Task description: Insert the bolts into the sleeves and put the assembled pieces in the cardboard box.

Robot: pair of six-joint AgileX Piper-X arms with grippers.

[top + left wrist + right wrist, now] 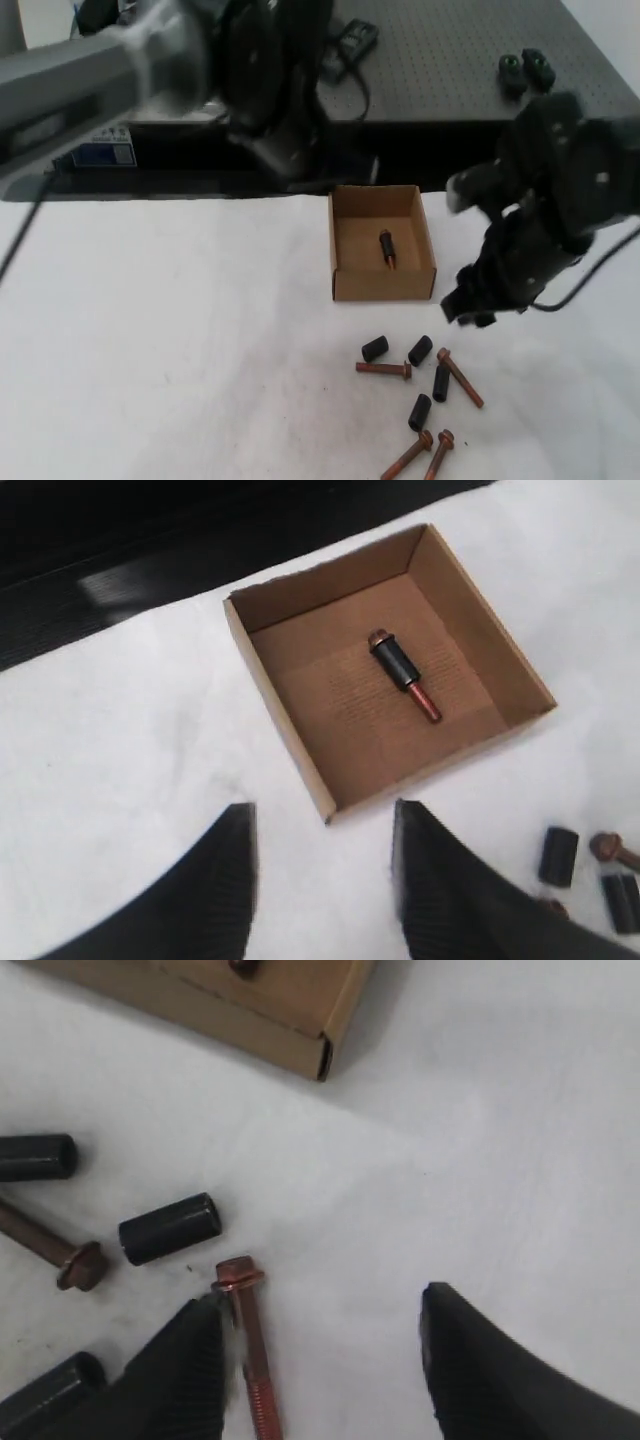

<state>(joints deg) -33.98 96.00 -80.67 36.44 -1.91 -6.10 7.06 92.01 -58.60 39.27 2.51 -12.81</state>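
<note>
Bright, even light fr. above; soft shadows.

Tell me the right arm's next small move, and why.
Probably shift the right gripper sideways over the loose bolt and lower it to grasp. The gripper is open, the bolt lies beside one finger, not centred between them, and one assembled piece already sits in the cardboard box.

Left arm [268, 105] high, right arm [560, 185] lower (jaws of both parted).
</note>
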